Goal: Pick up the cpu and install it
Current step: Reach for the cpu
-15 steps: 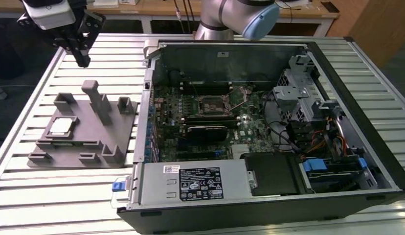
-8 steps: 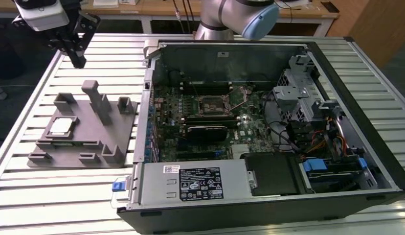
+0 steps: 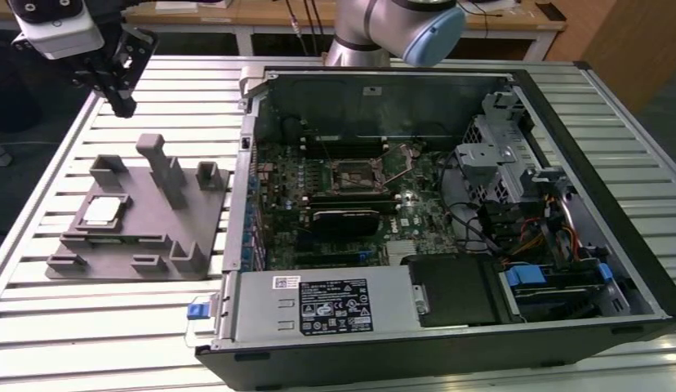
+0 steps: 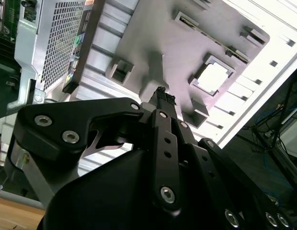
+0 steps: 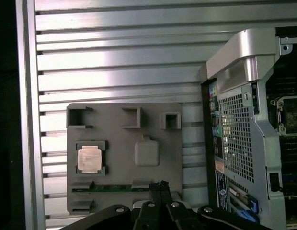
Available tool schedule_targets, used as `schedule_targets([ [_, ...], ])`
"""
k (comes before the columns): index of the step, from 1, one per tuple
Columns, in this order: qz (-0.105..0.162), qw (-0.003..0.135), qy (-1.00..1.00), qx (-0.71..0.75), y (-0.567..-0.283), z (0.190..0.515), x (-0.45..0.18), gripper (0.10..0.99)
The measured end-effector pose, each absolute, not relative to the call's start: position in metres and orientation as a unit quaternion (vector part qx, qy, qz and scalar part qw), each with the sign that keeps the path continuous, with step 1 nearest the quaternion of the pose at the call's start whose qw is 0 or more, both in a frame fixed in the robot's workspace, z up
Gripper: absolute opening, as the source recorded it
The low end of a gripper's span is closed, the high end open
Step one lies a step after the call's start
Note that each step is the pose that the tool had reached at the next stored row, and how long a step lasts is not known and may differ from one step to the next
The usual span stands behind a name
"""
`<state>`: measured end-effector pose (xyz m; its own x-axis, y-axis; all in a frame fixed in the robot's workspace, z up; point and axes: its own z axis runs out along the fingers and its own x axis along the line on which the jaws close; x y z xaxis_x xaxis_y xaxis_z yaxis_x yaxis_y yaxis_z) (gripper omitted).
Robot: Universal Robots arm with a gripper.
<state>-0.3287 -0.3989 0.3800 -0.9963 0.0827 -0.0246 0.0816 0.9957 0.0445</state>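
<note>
- Jaws: closed tip to tip and empty. The gripper (image 3: 122, 104) hangs clear above the slatted table (image 3: 99, 327).
- Below and beside the jaws: the grey fixture (image 5: 119, 167). Its recess seats the cpu (image 5: 89, 159) flat, metal top up, apart from the jaws.
- Farther out: the open computer case (image 3: 425, 363), lying on its side so the motherboard socket (image 3: 358, 173) faces up.

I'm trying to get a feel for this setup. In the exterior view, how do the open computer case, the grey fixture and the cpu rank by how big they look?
1. Open computer case, largest by far.
2. Grey fixture.
3. Cpu, smallest, lying on the fixture.
</note>
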Motion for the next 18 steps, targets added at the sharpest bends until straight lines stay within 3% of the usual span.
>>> schedule_targets([
  [18, 0.022, 0.013, 0.999, 0.042, -0.399, 0.367, -0.347, 0.106],
])
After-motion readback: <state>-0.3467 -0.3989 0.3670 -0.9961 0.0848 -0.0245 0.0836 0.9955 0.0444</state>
